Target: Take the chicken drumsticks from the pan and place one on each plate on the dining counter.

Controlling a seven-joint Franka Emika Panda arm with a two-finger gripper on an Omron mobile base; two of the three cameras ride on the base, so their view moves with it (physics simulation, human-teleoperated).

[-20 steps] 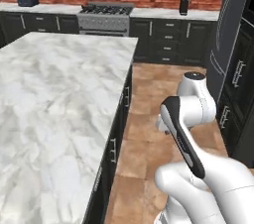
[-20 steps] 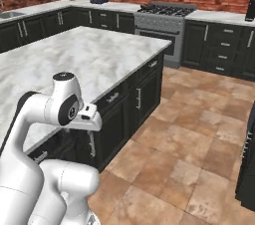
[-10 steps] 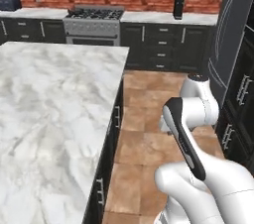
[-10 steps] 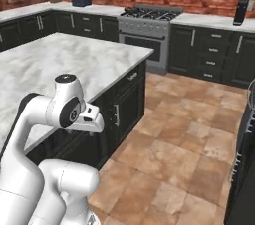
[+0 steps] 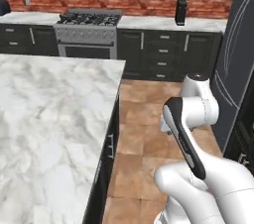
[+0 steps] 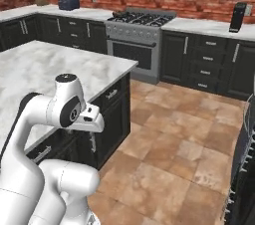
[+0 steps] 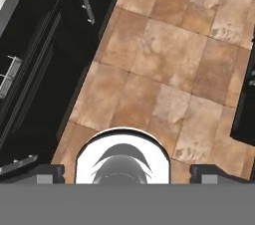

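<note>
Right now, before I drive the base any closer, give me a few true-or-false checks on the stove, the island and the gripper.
1. The stove stands against the brick wall. True.
2. The gripper holds a drumstick. False: its jaws are open and empty, over floor tiles.
3. The dining counter has a dark wooden top. False: white, grey-veined marble.
4. A dark appliance stands on the worktop right of the stove. True.
5. The floor is grey carpet. False: brown tiles.

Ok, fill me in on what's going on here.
The robot is handling nothing yet. Its arm is folded close, with the end effector open and empty, pointing down at the tiled floor beside the dining counter. The stove stands ahead against the brick wall. No drumstick has been picked up yet.
</note>
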